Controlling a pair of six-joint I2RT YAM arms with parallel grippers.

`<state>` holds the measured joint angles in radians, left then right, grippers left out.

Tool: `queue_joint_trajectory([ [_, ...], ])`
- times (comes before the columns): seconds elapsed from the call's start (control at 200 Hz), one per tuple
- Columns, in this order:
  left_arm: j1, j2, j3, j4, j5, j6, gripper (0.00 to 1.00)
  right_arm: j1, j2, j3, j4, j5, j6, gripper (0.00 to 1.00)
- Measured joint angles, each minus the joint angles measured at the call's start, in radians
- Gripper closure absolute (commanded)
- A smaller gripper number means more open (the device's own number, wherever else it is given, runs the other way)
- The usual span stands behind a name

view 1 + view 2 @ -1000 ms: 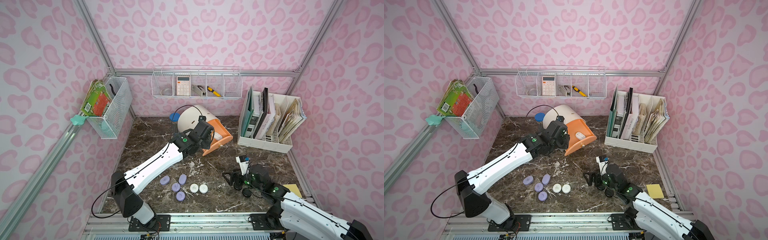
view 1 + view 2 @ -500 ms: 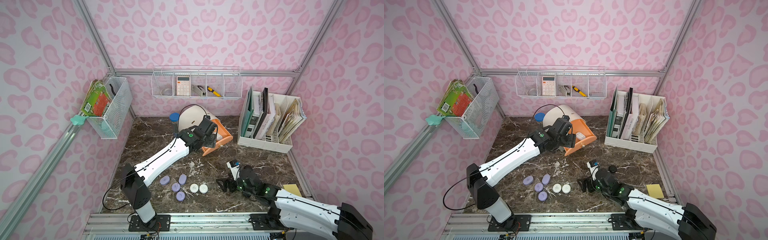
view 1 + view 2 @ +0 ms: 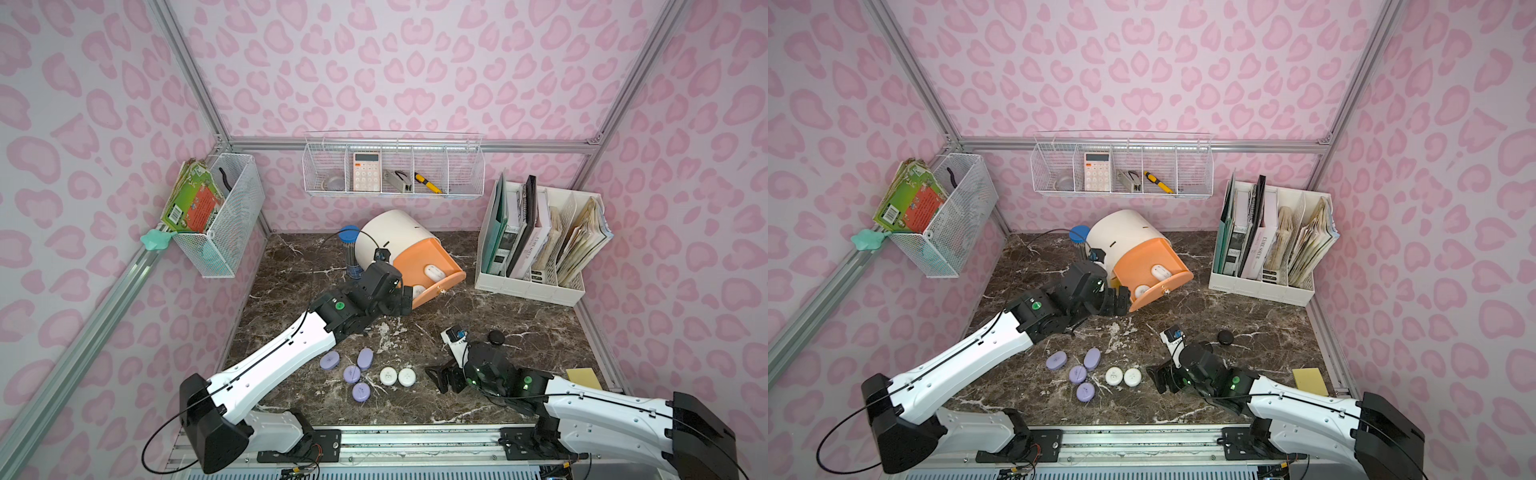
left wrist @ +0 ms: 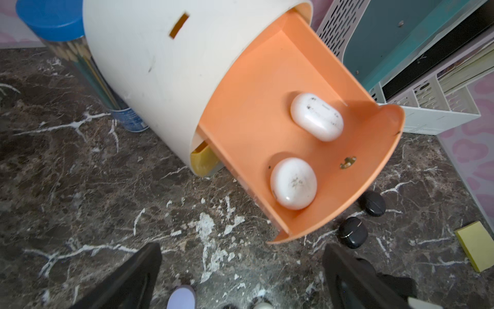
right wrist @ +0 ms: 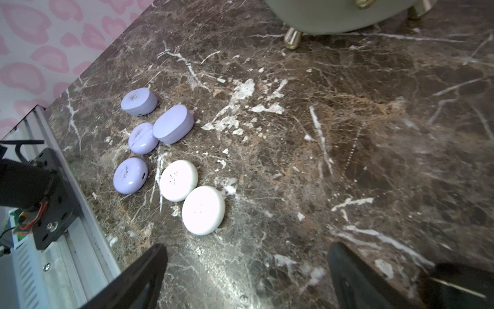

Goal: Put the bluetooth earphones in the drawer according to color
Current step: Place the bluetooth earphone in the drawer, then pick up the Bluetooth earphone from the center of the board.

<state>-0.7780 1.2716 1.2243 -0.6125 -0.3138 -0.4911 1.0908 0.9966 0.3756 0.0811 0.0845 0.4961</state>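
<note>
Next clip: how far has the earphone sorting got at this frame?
Done: two white cases lie in the open peach drawer. In hand: nothing; the left gripper is open near that drawer, the right gripper open near the loose white pair. Left: that pair, four lilac cases and at least two black cases, all on the table.

The drawer (image 4: 256, 128) is peach, cabinet (image 4: 149, 67) white, cases (image 5: 130, 175) lilac or white, tabletop (image 5: 347, 120) white-veined brown.

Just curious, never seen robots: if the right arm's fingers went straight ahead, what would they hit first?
Probably the nearer white earphone case, just ahead of the open fingers; depth is unclear.
</note>
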Motion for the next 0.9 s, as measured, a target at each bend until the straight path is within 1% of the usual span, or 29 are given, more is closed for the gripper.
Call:
queue_joint_trajectory([
  [0.085, 0.005, -0.077, -0.11, 0.038, -0.021, -0.004, 0.01, 0.037, 0.031, 0.008, 0.0, 0.009, -0.011, 0.06],
  [0.2, 0.024, -0.138, -0.224, 0.07, -0.038, -0.03, 0.01, 0.08, 0.093, 0.018, 0.002, 0.023, -0.026, 0.08],
  [0.385, 0.048, -0.188, -0.373, 0.125, -0.068, -0.06, 0.01, 0.13, 0.229, 0.055, 0.009, 0.041, -0.057, 0.11],
  [0.49, 0.076, -0.203, -0.455, 0.169, -0.082, -0.06, 0.01, 0.137, 0.327, 0.11, 0.002, 0.043, -0.079, 0.16],
  [0.53, 0.092, -0.204, -0.475, 0.179, -0.083, -0.06, 0.01, 0.138, 0.37, 0.134, 0.005, 0.045, -0.084, 0.19],
  [0.575, 0.112, -0.206, -0.489, 0.19, -0.082, -0.06, 0.01, 0.138, 0.415, 0.158, 0.002, 0.045, -0.097, 0.2],
  [0.605, 0.124, -0.208, -0.496, 0.198, -0.08, -0.06, 0.01, 0.138, 0.443, 0.172, 0.001, 0.045, -0.104, 0.23],
  [0.66, 0.142, -0.211, -0.507, 0.214, -0.076, -0.06, 0.01, 0.14, 0.495, 0.201, 0.002, 0.044, -0.11, 0.24],
  [0.705, 0.146, -0.212, -0.511, 0.222, -0.07, -0.06, 0.01, 0.14, 0.532, 0.22, 0.001, 0.042, -0.118, 0.28],
  [0.76, 0.151, -0.215, -0.515, 0.227, -0.064, -0.06, 0.01, 0.142, 0.568, 0.244, 0.015, 0.053, -0.135, 0.29],
  [0.825, 0.153, -0.223, -0.516, 0.227, -0.061, -0.063, 0.01, 0.142, 0.601, 0.267, 0.036, 0.053, -0.142, 0.36],
  [0.9, 0.156, -0.232, -0.516, 0.229, -0.061, -0.064, 0.01, 0.142, 0.629, 0.286, 0.056, 0.059, -0.146, 0.41],
])
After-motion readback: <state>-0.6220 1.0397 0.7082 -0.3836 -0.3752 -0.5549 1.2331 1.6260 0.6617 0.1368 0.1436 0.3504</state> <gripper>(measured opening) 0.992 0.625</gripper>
